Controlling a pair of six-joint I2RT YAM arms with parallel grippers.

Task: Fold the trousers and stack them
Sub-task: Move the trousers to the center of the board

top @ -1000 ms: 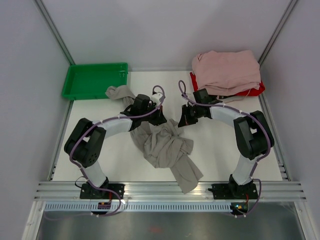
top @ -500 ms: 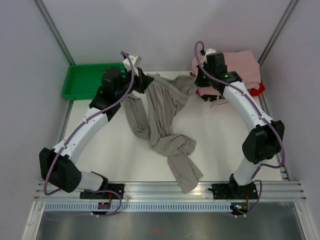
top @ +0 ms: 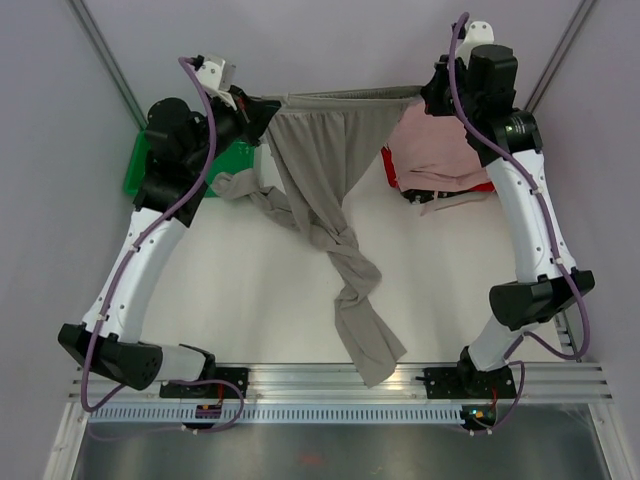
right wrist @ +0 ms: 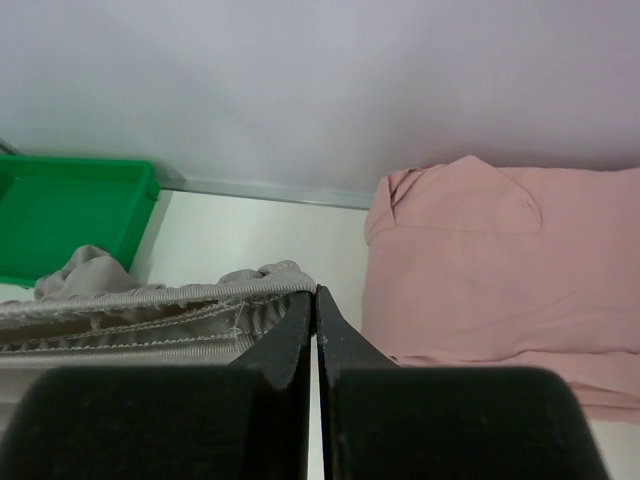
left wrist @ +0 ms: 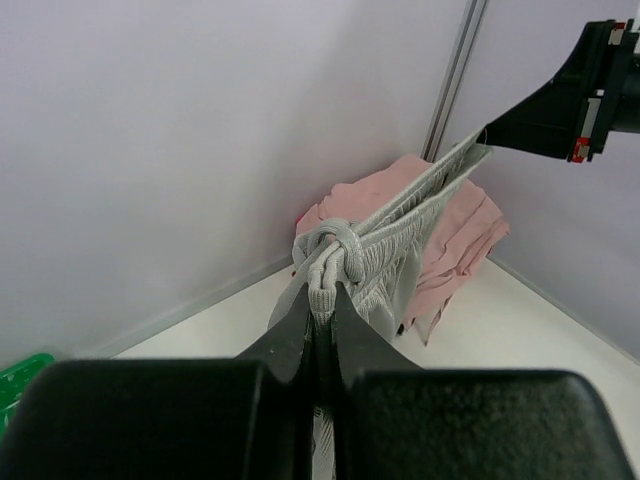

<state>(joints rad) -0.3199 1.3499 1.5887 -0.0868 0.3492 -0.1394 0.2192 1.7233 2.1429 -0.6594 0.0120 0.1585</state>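
Left end effector (top: 260, 104), right end effector (top: 426, 94) raised high, apart, pinching trousers (top: 320, 165) taut.

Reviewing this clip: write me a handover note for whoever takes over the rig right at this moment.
Left gripper: shut on the trousers at one end of the waistband.
Right gripper: shut on the other end of the waistband.
Where things are: the waistband is held taut in the air between the two grippers at the far side. The legs hang to the table, twisted round each other, with one end near the front edge. The pink garments are piled far right and the green tray is far left.
Done: trousers lifted and spread by the waist.
Left: untwist the legs, lay flat, fold, stack.
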